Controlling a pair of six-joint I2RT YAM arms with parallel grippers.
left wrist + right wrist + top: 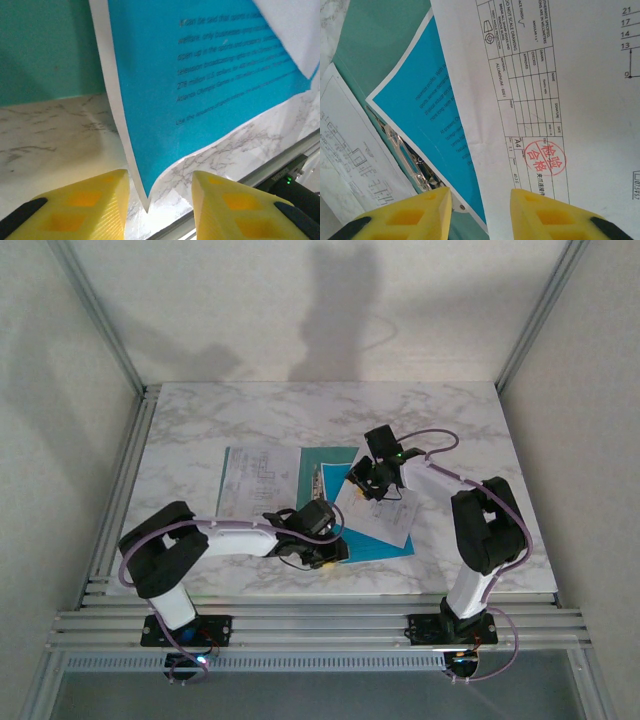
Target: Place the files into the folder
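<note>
Left wrist: I see my left hand (160, 196) closing, the cyan sheet (200, 105) corner lying between its fingertips.

Top view: folder (335, 458) lies open mid-table, a little left of centre on the table (450, 420).
- Diagram sheet (260, 480) lies on the folder's left half.
- Text sheet (380, 550) lies over the right half and runs off the near-right edge onto the table.
- Drawing sheet (385, 518) lies tilted on the text sheet, toward the right.

Right wrist view: metal clip (415, 165) sits along the text sheet's edge, between it and the diagram sheet.

Left wrist view: the text sheet's near corner points between the left gripper (160, 205) fingers, over the table.
</note>
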